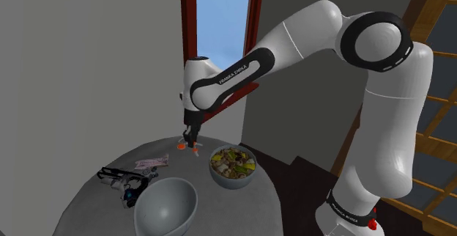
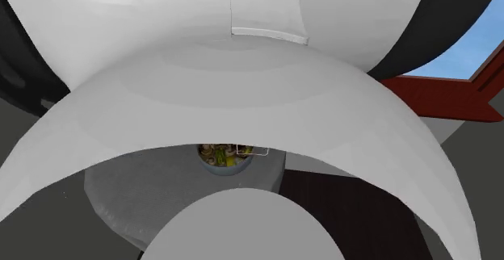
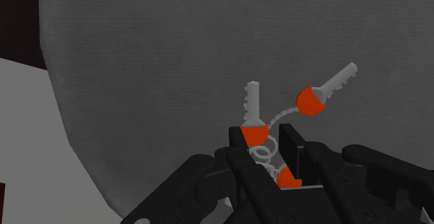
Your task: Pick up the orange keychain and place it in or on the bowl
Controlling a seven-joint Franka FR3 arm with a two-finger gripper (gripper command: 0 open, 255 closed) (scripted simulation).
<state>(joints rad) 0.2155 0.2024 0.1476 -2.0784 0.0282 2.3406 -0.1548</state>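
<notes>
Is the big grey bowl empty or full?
Empty. The grey bowl shows only its bare inside, unlike the food bowl beside it.

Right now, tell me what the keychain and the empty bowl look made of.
Keychain: grey blades and coiled ring look like dull metal; the orange heads look like plastic caps. Empty bowl: plain grey, smooth, soft sheen; metal or glazed ceramic, can't tell.

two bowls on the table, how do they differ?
The front bowl is empty; the far bowl is full of mixed food. The front bowl looks wider; the far bowl looks smaller and sits nearer the gripper holding the orange keychain. Both are grey and rest on the round table.
</notes>
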